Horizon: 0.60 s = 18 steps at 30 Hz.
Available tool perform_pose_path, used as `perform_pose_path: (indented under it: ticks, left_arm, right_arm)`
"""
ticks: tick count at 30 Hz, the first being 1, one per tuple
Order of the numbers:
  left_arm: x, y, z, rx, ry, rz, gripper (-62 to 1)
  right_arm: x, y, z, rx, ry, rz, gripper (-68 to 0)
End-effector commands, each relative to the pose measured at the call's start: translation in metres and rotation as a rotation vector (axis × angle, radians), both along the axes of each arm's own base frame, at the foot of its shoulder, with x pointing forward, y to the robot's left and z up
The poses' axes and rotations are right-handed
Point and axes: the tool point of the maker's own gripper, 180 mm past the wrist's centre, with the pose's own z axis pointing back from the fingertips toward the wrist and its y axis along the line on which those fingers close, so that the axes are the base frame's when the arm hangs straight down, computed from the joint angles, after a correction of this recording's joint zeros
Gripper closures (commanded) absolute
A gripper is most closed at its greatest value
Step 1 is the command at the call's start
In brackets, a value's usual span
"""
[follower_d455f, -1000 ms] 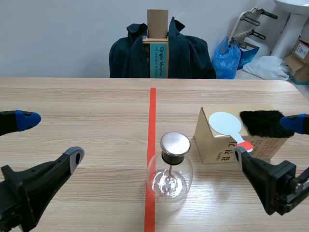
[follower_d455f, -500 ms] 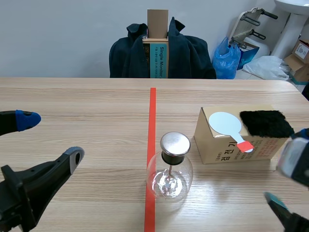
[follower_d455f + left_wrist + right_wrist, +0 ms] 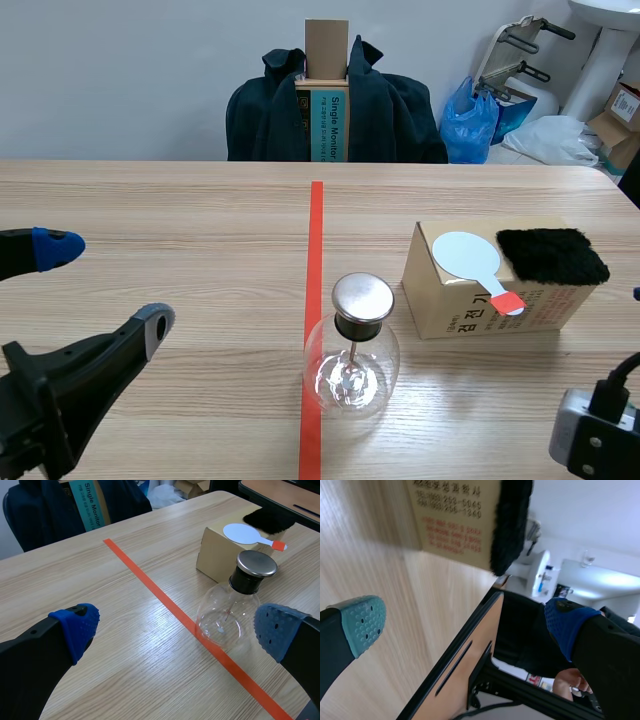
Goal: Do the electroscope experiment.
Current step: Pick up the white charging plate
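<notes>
The electroscope, a clear glass flask (image 3: 351, 365) with a metal cap (image 3: 362, 297), stands on the orange tape line near the table's front. To its right a cardboard box (image 3: 470, 300) carries a white paddle (image 3: 466, 253) with a red handle tip and a black fur cloth (image 3: 550, 255). My left gripper (image 3: 100, 290) stays open low at the left; in its wrist view the flask (image 3: 227, 617) stands ahead, close to one blue pad (image 3: 277, 630). The right gripper (image 3: 465, 625) is open beside the table's edge, with the box (image 3: 452, 515) and fur (image 3: 510, 520) ahead of it.
A chair draped with a dark jacket (image 3: 390, 110) holds a tall carton (image 3: 327, 100) behind the table's far edge. Blue and white bags (image 3: 470, 120) lie on the floor at the back right. Part of the right arm (image 3: 595, 440) shows at the front right corner.
The right arm has pulled back from beside the cardboard box toward the front right corner, and its fingers have left the scene view. The left arm has kept still.
</notes>
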Motion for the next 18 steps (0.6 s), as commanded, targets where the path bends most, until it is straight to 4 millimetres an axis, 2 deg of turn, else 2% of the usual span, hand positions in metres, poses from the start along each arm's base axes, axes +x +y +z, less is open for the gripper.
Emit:
perform_pose_path:
  ticks: [1, 10, 18]
  left_arm:
    - [0.0, -0.004, 0.009, -0.019, -0.024, -0.011, -62.3]
    - [0.0, -0.004, 0.009, -0.019, -0.024, -0.011, -62.3]
    - [0.0, -0.004, 0.009, -0.019, -0.024, -0.011, -62.3]
  right_arm:
    - [0.019, -0.001, 0.016, -0.016, -0.087, 0.031, -67.9]
    - [0.051, 0.016, 0.007, 0.04, -0.133, 0.183, -67.9]
    - [0.053, 0.041, -0.01, 0.075, -0.09, 0.364, -67.9]
